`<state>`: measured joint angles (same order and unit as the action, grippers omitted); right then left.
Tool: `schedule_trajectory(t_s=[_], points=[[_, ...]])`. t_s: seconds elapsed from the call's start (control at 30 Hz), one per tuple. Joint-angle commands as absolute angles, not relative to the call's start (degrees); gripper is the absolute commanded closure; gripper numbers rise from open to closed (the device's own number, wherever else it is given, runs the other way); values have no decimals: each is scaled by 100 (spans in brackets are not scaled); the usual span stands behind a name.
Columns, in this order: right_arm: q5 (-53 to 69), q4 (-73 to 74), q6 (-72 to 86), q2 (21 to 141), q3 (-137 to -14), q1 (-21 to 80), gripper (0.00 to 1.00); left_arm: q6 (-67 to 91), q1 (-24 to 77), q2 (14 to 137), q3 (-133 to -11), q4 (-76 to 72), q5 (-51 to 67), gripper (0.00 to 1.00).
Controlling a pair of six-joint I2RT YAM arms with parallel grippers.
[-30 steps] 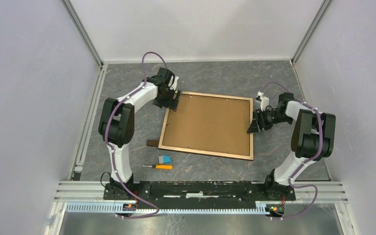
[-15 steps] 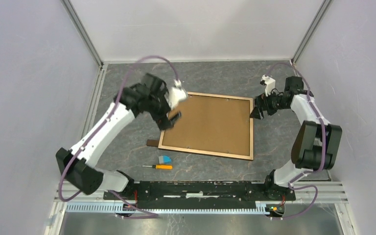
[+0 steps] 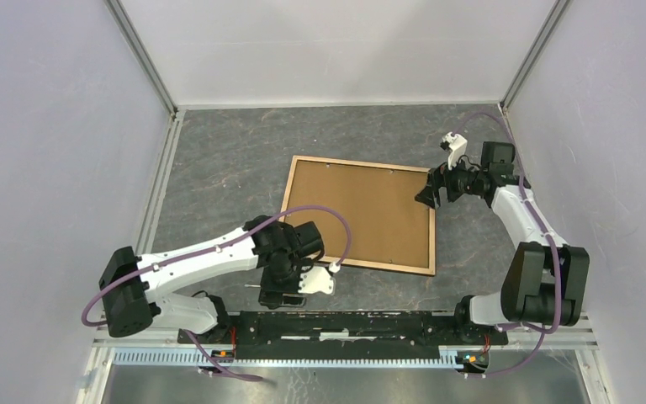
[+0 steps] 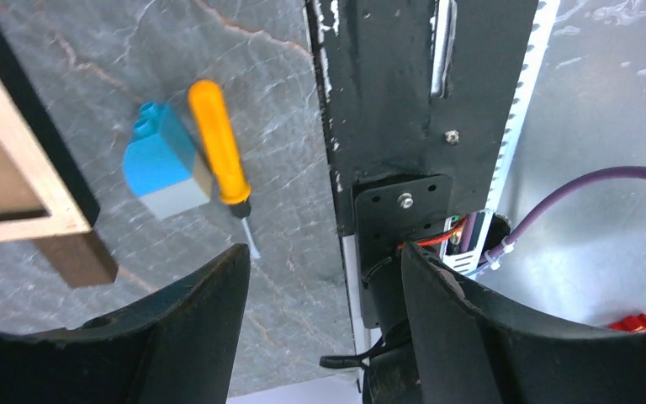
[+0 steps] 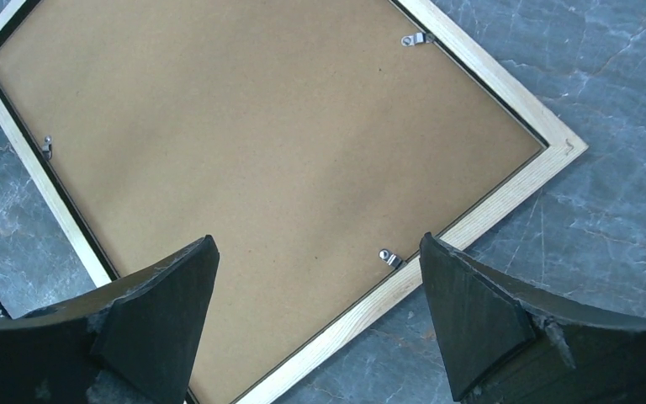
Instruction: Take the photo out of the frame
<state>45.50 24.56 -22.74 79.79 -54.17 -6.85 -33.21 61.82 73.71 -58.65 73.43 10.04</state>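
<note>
Lower centre, overhead view: my left claw (image 4: 324, 261) spread, empty, near the screwdriver (image 4: 217, 143); right claw (image 5: 318, 244) gaping over the frame (image 5: 505, 198). Risk: a clumsy pinch rolls the screwdriver away.

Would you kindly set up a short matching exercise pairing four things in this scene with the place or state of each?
Things: 1 frame; 2 screwdriver; 3 left hand; 4 right hand.
States: A open above the brown board; B orange handle, beside the blue block; C lying face down; D open by the black base rail.
Pairs: 1-C; 2-B; 3-D; 4-A.
</note>
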Motion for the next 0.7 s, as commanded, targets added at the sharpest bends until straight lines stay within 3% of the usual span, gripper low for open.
schedule_trajectory(t_s=[0.0,0.67], points=[[4787,1987,-1968,8039,-5301,-694,5,-3108,6400,7323,-5528,6547,1619,28],[4584,2295,-2189,7867,-5203,-694,7,-3340,6544,8354,-4708,4801,284,37]])
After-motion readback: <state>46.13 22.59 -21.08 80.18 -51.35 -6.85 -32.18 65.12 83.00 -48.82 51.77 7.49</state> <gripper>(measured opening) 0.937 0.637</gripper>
